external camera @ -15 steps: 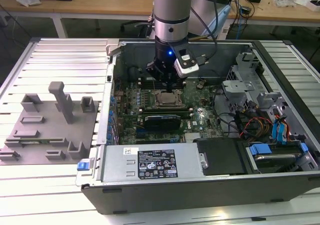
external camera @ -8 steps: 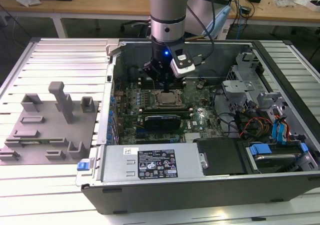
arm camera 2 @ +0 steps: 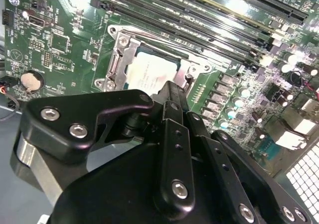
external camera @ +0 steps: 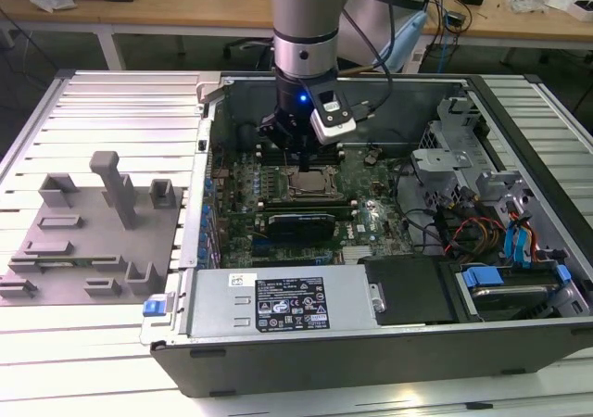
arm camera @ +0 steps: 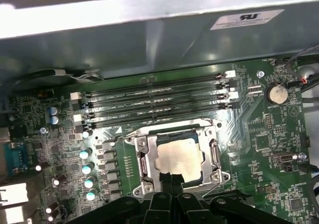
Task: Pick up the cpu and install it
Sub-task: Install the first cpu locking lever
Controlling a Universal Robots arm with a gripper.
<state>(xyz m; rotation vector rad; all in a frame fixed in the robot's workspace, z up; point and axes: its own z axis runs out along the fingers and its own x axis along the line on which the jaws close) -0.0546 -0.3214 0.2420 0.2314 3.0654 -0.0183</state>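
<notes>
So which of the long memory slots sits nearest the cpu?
The slot running right alongside the socket frame that holds the cpu; some others lie beyond it, toward the case wall.

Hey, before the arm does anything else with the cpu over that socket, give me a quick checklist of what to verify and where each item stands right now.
1. cpu inside the socket frame: ok. In the first wrist view its silvery top shows within the frame.
2. gripper above the cpu: ok. It hangs over one edge of the chip.
3. cpu seated flat in the socket frame: cannot tell.
4. gripper touching the cpu: cannot tell.
5. cables away from the socket frame: ok. They lie toward the exterior view's right, not across it.
</notes>
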